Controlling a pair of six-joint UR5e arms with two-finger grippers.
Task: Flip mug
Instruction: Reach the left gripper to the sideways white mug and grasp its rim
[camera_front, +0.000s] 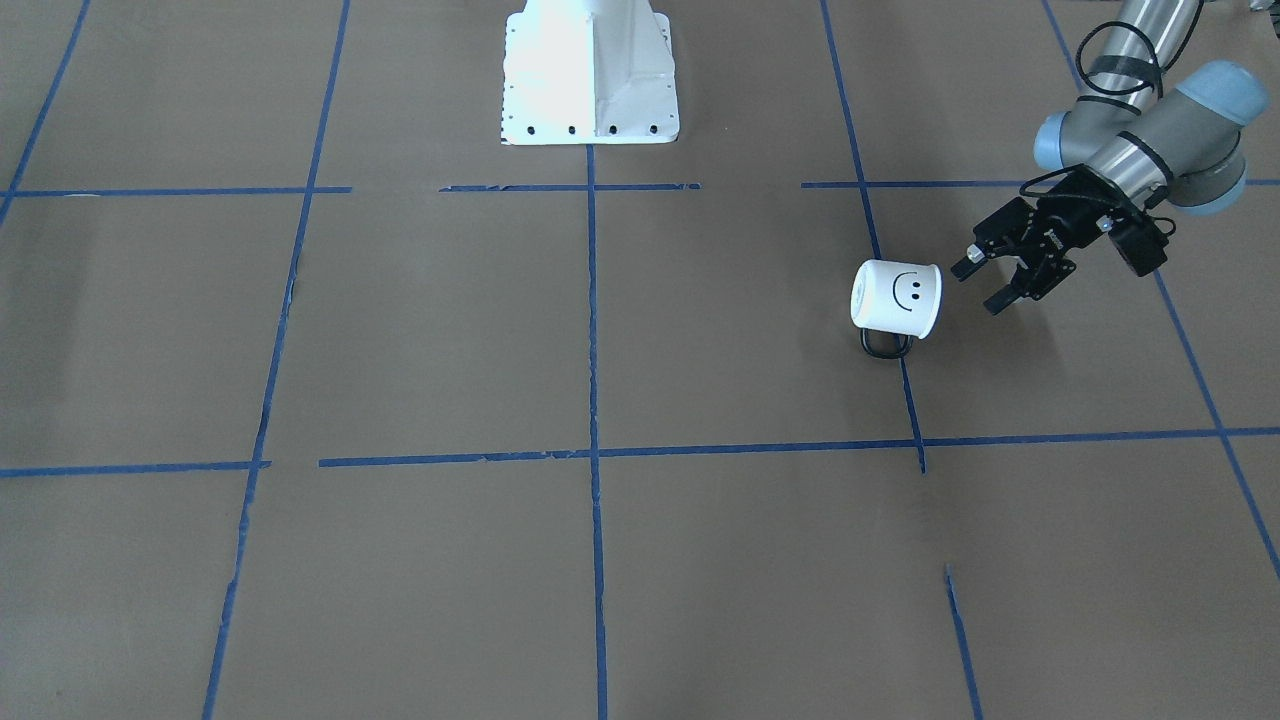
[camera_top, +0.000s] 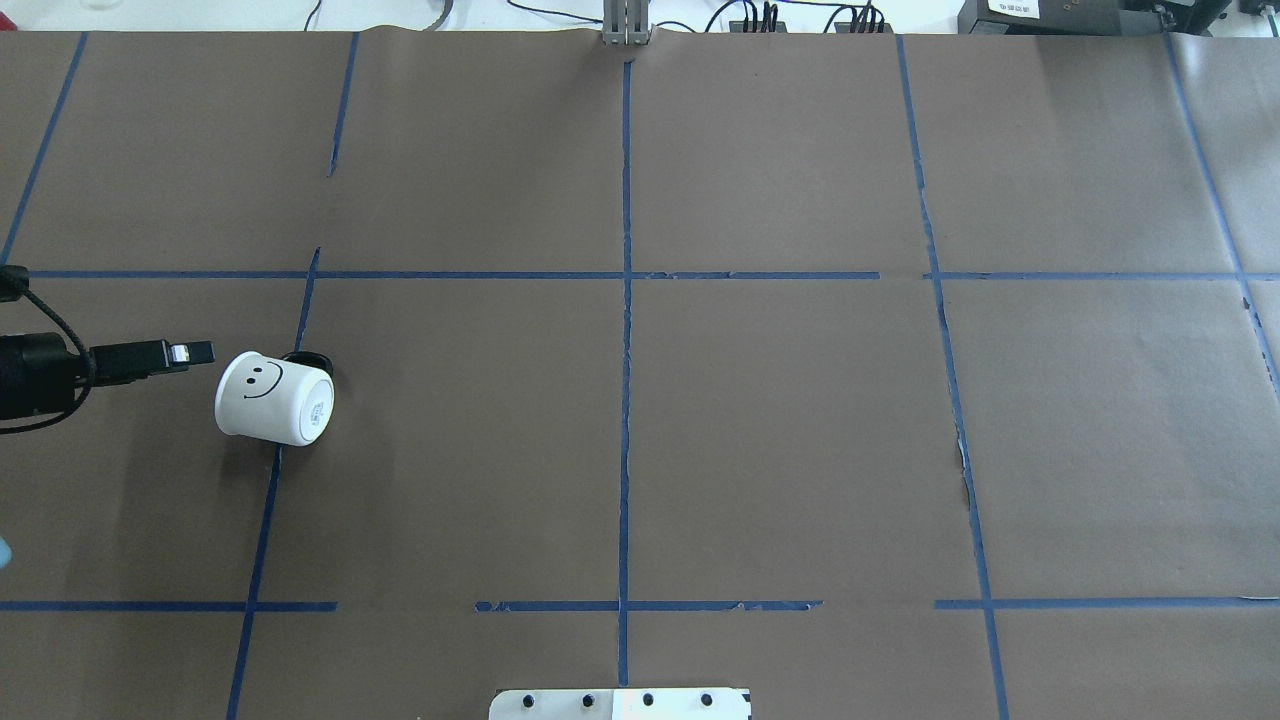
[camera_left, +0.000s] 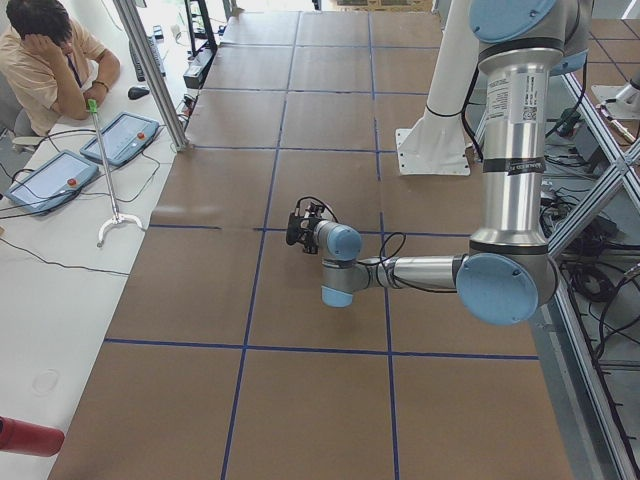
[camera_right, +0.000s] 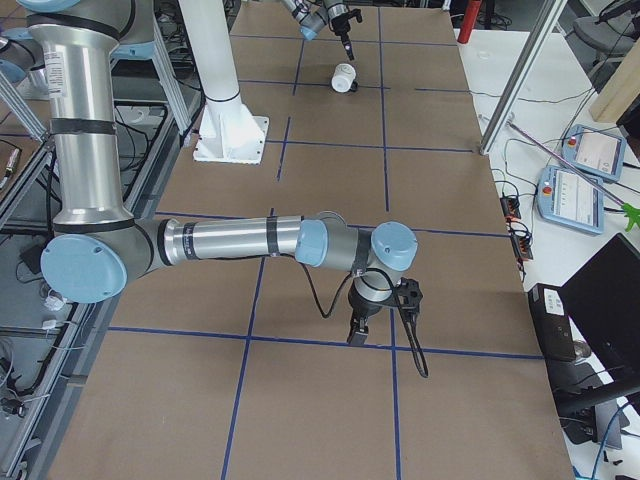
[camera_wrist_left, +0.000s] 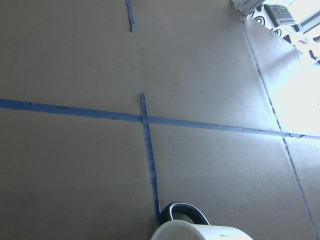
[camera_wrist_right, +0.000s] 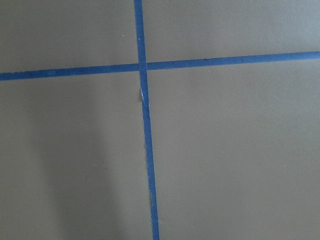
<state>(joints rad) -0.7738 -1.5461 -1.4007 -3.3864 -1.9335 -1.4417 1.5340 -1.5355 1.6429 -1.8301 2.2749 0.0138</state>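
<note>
The white mug (camera_front: 897, 297) with a black smiley face lies on its side on the brown table, its base turned toward the table's middle. Its black handle (camera_front: 885, 345) rests on the table on the side away from the robot. The mug also shows in the overhead view (camera_top: 272, 398), the exterior right view (camera_right: 344, 77), and at the bottom edge of the left wrist view (camera_wrist_left: 200, 232). My left gripper (camera_front: 982, 285) is open and empty, just off the mug's mouth end, not touching it. My right gripper (camera_right: 357, 330) shows only in the exterior right view, low over the table; I cannot tell whether it is open or shut.
The white robot base plate (camera_front: 590, 70) stands at the table's robot side. Blue tape lines (camera_top: 625, 300) divide the brown table cover into squares. An operator (camera_left: 50, 50) sits at a side desk with control tablets (camera_left: 50, 180) beyond the table's far side.
</note>
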